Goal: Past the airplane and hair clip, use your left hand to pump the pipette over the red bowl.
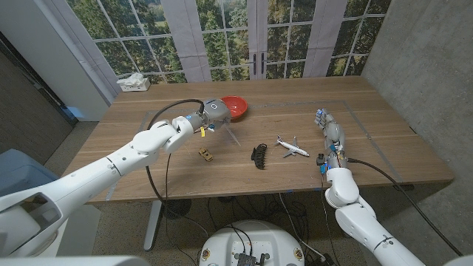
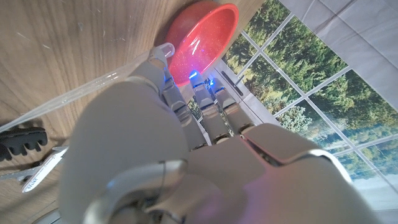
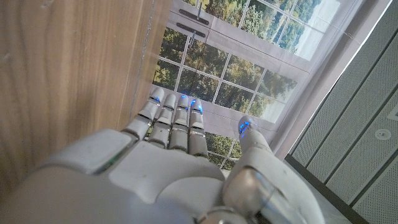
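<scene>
the left hand [image 1: 211, 112] grips a clear pipette [image 1: 232, 135] beside the red bowl [image 1: 235, 107], past the hair clip [image 1: 259, 155] and toy airplane [image 1: 293, 146]; right hand [image 1: 329, 130] waits, fingers apart, above the desk [image 1: 384, 125].

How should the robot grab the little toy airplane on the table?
Pinch the airplane across its thin body, coming straight down from above. It lies flat with wings sticking out sideways, so the body between wings and tail is probably the easiest part to close fingers on.

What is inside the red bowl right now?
The visible part of the red bowl looks empty. The left hand covers its near side, so that part cannot be seen.
</scene>
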Available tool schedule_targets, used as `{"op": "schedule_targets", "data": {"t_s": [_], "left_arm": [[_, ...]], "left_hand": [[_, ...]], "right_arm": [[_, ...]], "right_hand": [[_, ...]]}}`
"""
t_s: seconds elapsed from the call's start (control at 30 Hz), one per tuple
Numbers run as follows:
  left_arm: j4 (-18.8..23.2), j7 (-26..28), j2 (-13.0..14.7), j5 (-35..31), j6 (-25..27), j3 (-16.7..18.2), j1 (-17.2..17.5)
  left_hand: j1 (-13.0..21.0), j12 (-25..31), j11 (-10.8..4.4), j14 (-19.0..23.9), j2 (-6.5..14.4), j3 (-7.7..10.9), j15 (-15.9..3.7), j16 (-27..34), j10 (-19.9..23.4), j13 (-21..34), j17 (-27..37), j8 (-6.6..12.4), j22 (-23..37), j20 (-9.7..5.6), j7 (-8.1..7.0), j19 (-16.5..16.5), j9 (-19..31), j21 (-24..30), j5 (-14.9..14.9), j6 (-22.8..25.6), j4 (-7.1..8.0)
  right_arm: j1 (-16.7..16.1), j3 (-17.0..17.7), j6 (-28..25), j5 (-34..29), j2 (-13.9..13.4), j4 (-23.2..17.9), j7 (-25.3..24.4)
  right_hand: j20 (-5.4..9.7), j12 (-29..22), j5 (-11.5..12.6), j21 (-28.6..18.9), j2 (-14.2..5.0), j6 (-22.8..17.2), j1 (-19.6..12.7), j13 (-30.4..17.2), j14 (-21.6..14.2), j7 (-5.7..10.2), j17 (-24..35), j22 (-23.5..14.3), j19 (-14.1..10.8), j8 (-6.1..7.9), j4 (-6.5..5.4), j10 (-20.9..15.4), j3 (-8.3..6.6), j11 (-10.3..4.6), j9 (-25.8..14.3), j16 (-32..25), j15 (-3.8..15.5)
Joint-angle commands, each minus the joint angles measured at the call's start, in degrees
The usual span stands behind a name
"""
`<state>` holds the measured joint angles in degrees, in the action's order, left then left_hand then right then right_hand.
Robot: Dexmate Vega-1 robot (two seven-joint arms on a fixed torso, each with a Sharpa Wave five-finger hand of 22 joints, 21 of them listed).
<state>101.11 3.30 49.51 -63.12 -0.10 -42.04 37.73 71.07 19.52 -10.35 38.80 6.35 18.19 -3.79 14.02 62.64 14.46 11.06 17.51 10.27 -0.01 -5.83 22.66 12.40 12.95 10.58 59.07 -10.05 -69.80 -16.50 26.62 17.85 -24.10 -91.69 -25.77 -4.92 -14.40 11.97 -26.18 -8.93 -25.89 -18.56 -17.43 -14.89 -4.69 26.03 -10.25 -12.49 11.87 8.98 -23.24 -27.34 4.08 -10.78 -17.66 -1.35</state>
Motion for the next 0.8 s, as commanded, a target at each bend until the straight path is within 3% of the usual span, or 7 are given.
{"op": "schedule_targets", "data": {"t_s": [0.03, 0.8], "left_arm": [[1.3, 1.4, -0.1, -0.6, 1.9, 0.4, 0.4], [2.5, 5.3, -0.8, -2.0, 5.1, 1.5, 1.3]], "left_hand": [[0.7, 0.3, -1.91, 0.4, -0.1, 0.04, -9.95, 0.2, 2.4, 1.8, 0.3, 0.13, 0.2, 0.19, -0.16, 0.5, 0.1, 0.2, 0.4, 0.6, 0.04], [0.9, 0.3, -1.91, 0.8, -0.2, -0.23, -9.96, 0.0, 2.5, 2.2, 0.3, 0.12, 0.3, 0.03, -0.38, 0.6, 0.2, 0.1, 0.4, 0.6, 0.14]], "right_arm": [[-2.4, 0.4, -7.9, -5.9, -3.6, -7.4, -4.5], [-4.6, -0.7, -27.2, -15.1, -10.5, -21.8, -7.3]], "right_hand": [[-0.07, -0.5, 0.3, 0.2, 0.24, -0.6, -0.9, -0.3, -0.3, 0.1, 0.0, -0.1, -0.7, 0.31, 0.38, -0.7, -0.31, 0.1, -0.2, -0.5, 0.08], [0.08, -0.7, 0.5, 0.4, 0.5, -1.5, -2.0, -0.5, -0.9, 0.96, 0.0, -0.2, -1.5, 0.49, 0.36, -1.7, -0.5, -1.04, -0.3, -0.8, 1.1]]}}
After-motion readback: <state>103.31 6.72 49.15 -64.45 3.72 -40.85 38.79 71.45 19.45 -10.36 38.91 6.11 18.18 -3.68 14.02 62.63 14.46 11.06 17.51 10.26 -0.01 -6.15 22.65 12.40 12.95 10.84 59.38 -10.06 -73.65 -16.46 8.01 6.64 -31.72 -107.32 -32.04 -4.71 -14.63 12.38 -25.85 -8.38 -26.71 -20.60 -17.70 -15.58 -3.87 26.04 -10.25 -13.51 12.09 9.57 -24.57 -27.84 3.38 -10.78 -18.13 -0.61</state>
